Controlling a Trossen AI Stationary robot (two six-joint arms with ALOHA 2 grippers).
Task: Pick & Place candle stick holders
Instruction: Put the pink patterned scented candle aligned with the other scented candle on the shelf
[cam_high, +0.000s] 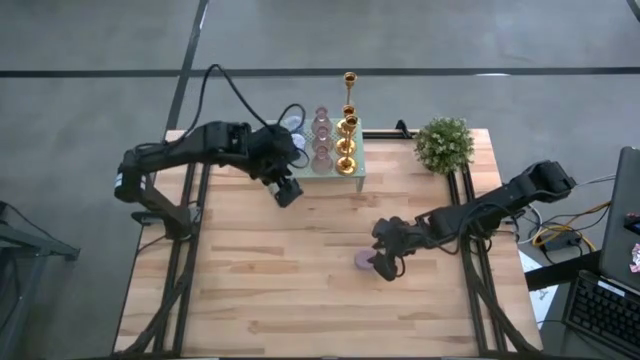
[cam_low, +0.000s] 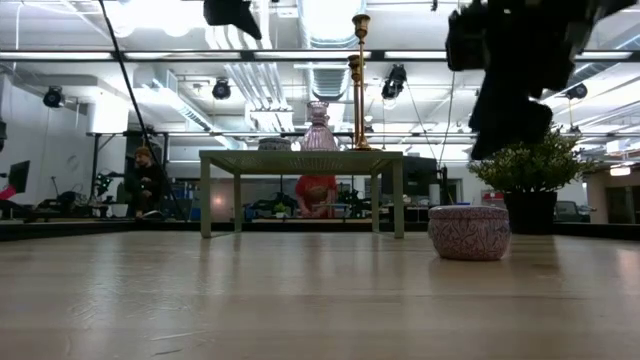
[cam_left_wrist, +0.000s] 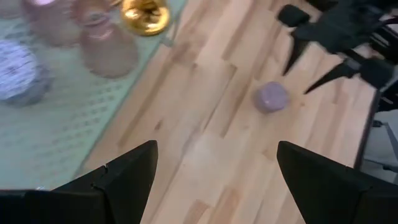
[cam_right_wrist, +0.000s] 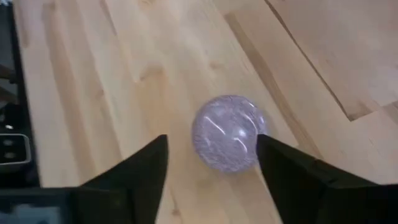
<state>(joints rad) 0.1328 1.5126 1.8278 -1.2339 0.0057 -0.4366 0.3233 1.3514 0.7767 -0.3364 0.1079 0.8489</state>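
A small squat mauve holder stands on its base on the bare wood, right of the table's middle; it also shows in the low view. My right gripper is open above it, one finger to each side in the right wrist view, and the low view shows it clear of the holder. Gold candlesticks and pink holders stand on the pale green mesh rack at the far edge. My left gripper is open and empty by the rack's near left corner.
A bushy potted plant stands at the far right, beside the rack. A pale patterned squat holder sits on the rack's left part. Bare wood lies across the near half of the table. People show in the room beyond the table.
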